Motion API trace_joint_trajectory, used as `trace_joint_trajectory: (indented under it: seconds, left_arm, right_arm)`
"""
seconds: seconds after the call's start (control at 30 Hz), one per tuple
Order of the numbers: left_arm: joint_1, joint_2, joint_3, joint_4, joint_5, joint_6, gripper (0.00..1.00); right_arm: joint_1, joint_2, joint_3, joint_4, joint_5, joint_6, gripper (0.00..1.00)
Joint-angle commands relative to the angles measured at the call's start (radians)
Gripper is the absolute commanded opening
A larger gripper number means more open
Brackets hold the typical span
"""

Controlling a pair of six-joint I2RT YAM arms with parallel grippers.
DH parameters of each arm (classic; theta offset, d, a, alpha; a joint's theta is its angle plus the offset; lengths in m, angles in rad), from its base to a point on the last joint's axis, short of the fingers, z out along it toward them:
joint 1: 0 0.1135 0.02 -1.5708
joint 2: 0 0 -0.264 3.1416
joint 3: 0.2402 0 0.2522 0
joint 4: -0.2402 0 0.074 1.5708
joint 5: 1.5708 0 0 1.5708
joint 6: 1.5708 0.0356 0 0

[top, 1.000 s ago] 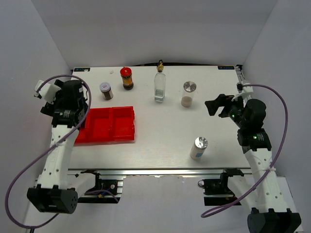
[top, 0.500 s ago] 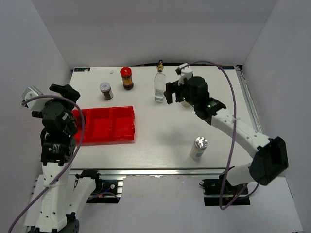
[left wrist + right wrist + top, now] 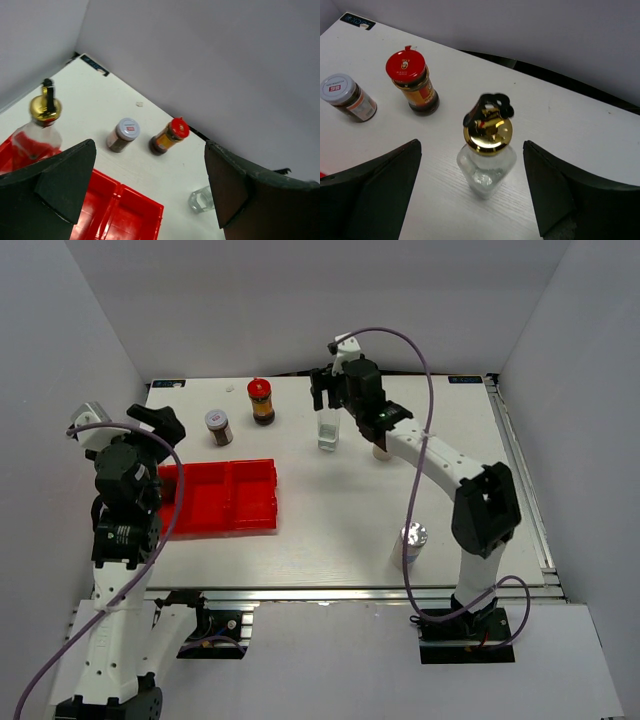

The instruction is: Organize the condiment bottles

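Condiment bottles (image 3: 262, 402) stand near the tabletop's (image 3: 340, 510) far edge, with 1 shaker (image 3: 408, 545) by the near edge, right of centre.
The right gripper's (image 3: 471, 145) jaws hang released on either side of the gold-spouted glass bottle (image 3: 487, 162), not touching it. The left gripper's (image 3: 150, 145) jaws gape empty over the red tray (image 3: 250, 495) at the left edge.

You are working in a robot lab test cell, not a kitchen. A white table (image 3: 340, 510) is boxed in by plain pale walls (image 3: 300, 300), with an aluminium rail (image 3: 330, 592) along its near edge. Purple cables (image 3: 385, 330) loop off the left arm (image 3: 118, 540) and the right arm (image 3: 440, 455).
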Motion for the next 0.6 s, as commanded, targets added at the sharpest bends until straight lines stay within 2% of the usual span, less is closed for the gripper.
trace_joint_trajectory:
  seconds: [0.0,0.07,0.17,0.27,0.33,0.43,0.47,0.53,0.57]
  left_arm:
    - [0.003,0.022,0.002,0.071,0.175,0.034,0.98]
    - [0.003,0.048,0.005,0.103,0.226,0.032,0.98]
    - [0.003,0.082,0.015,0.129,0.318,0.046,0.98]
    - [0.001,0.104,0.007,0.164,0.378,0.052,0.98]
    - [0.001,0.113,-0.016,0.239,0.442,0.063,0.98]
    - [0.000,0.162,-0.074,0.398,0.667,0.098,0.98]
    - [-0.009,0.179,-0.088,0.437,0.789,0.106,0.98]
    - [-0.038,0.229,-0.099,0.482,0.812,0.119,0.98]
    - [-0.087,0.245,-0.096,0.479,0.780,0.176,0.98]
  right_arm:
    - [-0.002,0.084,0.129,0.039,0.029,-0.010,0.84]
    - [-0.002,0.116,0.194,0.025,0.040,0.005,0.82]
    - [-0.002,0.133,0.191,0.045,0.051,0.028,0.72]
    - [-0.003,0.136,0.180,0.062,0.086,0.040,0.51]
    - [-0.003,0.133,0.171,0.058,0.117,0.037,0.43]
    - [-0.002,0.110,0.130,0.098,0.134,0.025,0.26]
    - [-0.002,0.099,0.127,0.101,0.134,0.023,0.20]
    - [-0.002,0.087,0.134,0.089,0.123,0.010,0.10]
    - [-0.003,0.070,0.140,0.079,0.109,0.004,0.07]
